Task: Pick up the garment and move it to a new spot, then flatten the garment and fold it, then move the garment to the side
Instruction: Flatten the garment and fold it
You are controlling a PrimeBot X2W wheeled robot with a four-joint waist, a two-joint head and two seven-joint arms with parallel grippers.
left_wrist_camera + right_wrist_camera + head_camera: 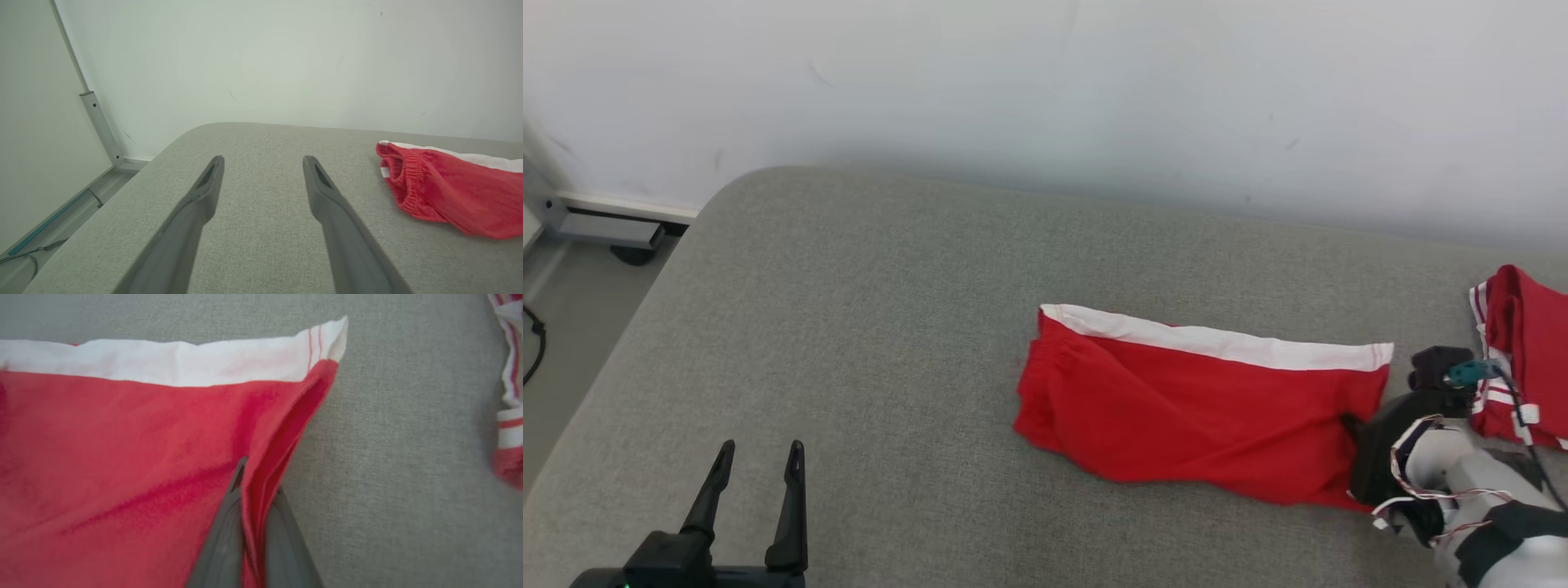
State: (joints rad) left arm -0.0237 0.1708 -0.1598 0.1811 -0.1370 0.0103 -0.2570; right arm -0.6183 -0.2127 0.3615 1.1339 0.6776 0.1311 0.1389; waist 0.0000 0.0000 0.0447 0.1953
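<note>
Head view shows me the red fabric garment (1201, 400), folded into a long flat shape with a smooth white band along its far edge. It lies right of centre on the grey coarse-woven upholstered surface (866, 327), whose far left corner is rounded. In the left wrist view I can see its left end, gathered into a puckered elastic waistband. My right gripper (260, 477) is clenched on the garment's right hem, and in the right wrist view a raised ridge of layered red cloth is pinched between its two dark tapered fingers. Soft creases run leftward from the pinch. My left gripper (761, 447) sits at the near left, released, with its slim matte fingers spread over bare weave, well apart from the garment. At the far right, a crumpled red cloth with white stripes (1523, 343) lies bunched on the same surface, separate from the garment. A plain pale wall (1045, 82) rises behind the surface.
</note>
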